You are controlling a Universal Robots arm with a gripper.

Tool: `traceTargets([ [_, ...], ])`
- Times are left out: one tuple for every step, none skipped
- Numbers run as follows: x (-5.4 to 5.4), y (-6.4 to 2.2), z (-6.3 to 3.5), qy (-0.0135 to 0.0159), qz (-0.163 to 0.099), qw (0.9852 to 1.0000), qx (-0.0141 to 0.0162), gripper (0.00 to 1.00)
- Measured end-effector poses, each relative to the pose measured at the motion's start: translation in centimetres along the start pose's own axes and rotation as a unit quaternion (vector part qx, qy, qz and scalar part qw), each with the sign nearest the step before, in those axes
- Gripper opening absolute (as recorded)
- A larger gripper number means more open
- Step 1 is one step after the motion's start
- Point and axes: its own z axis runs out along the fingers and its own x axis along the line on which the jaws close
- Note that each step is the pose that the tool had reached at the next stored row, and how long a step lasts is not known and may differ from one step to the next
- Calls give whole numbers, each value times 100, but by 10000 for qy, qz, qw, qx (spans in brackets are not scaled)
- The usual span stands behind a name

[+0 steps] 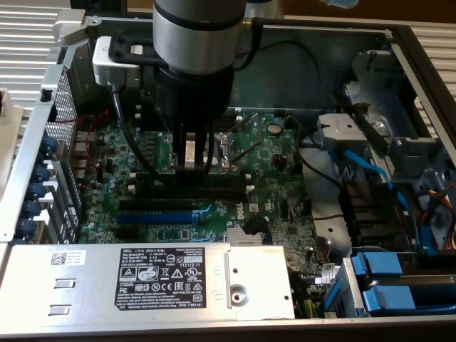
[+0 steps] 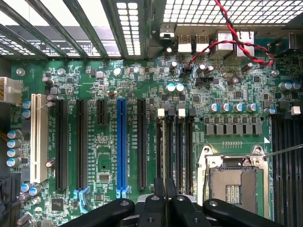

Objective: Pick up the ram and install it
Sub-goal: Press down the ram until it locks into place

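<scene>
- gripper (image 2: 164, 197) closest to the lens, jaws almost together, apparently clamped on a thin edge-on strip; i judge it to be the ram (image 2: 164, 182), but it's hard to confirm
- it hangs right over the black memory slots (image 2: 185, 151), white end clips (image 2: 181, 112) at their far ends
- step looks like install, pickup done, not seated
- seating calls for the edge lined up along one slot, then a straight push
- cpu socket (image 2: 234, 182) beside, blue slot (image 2: 121, 142) on the other side
</scene>
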Motion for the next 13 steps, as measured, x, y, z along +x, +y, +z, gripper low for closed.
traceTargets([
  [0, 0, 0, 0, 0, 10000, -2, 12],
  [0, -1, -1, 1, 0, 10000, -3, 12],
  [0, -1, -1, 0, -1, 10000, -4, 12],
  [0, -1, -1, 2, 0, 10000, -7, 12],
  [0, -1, -1, 3, 0, 10000, -10, 12],
  [0, -1, -2, 5, 0, 10000, -14, 12],
  [0, -1, -3, 9, 0, 10000, -18, 12],
  [-1, -1, -4, 16, 1, 10000, -29, 12],
  [0, -1, -6, 20, 1, 10000, -34, 12],
  [0, -1, -7, 22, 1, 10000, -36, 12],
  [0, 0, -8, 24, 2, 10000, -40, 12],
  [0, 0, -10, 25, 2, 10000, -42, 12],
  [0, -1, -11, 25, 2, 10000, -44, 12],
])
